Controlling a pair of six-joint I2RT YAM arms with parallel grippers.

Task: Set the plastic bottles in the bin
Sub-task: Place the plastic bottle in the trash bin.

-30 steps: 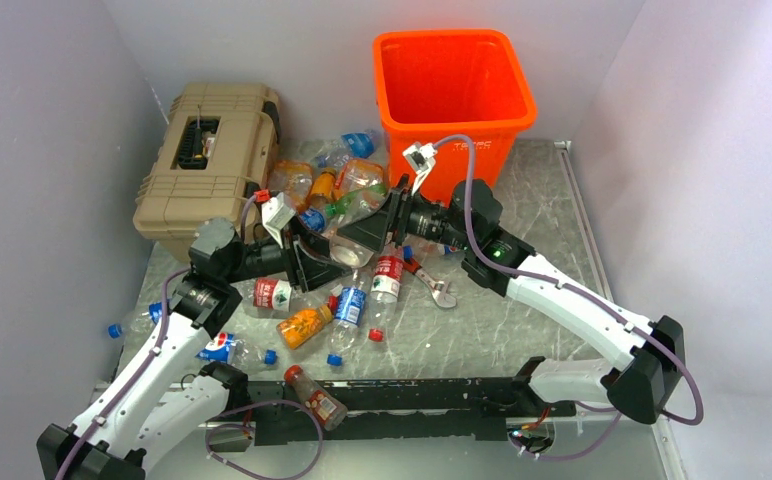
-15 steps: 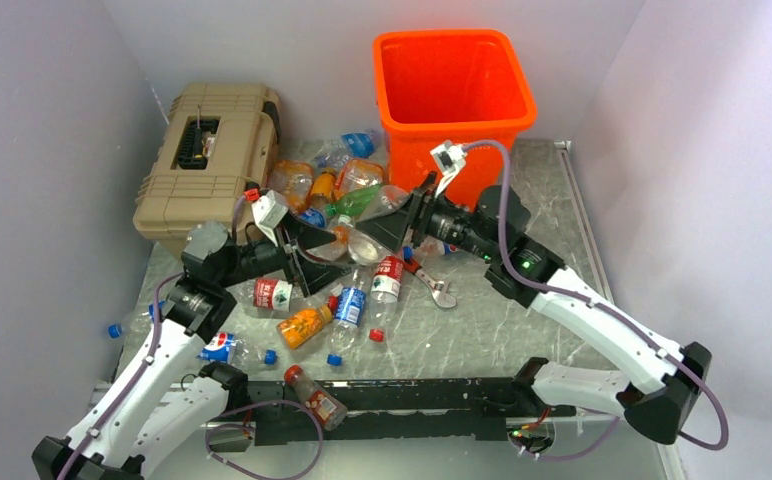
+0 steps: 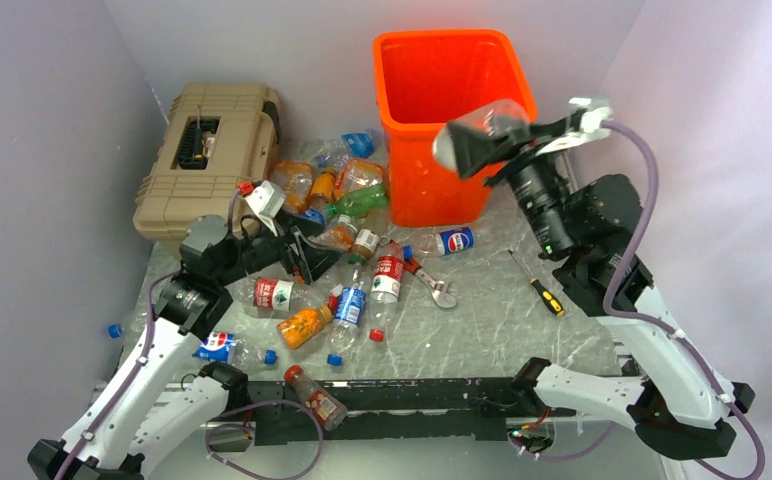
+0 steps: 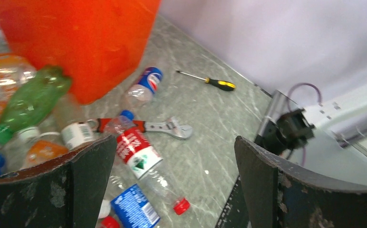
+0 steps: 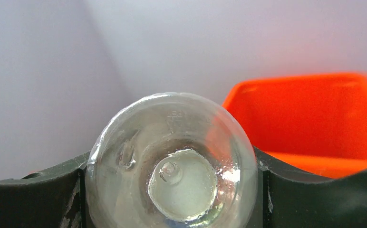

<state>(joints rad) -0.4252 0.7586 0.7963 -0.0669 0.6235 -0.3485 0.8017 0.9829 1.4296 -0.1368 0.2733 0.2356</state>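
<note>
A clear bottle [image 5: 172,161] is clamped in the right pincer [image 3: 470,150], which has been lifted off the desk [image 3: 482,300] to the rim of the bin [image 3: 442,36], seemingly just short of the opening. Release is judged near. The left pincer [image 3: 310,255] is held apart and empty over the remaining bottles [image 3: 342,200].

Pale lilac walls [image 3: 52,80], grey marbled tabletop [image 3: 482,335]

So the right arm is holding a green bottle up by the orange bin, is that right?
Not quite. The bottle gripped between the right fingers is clear, not green, as the right wrist view shows. The rest is right: it is held up by the orange bin.
</note>
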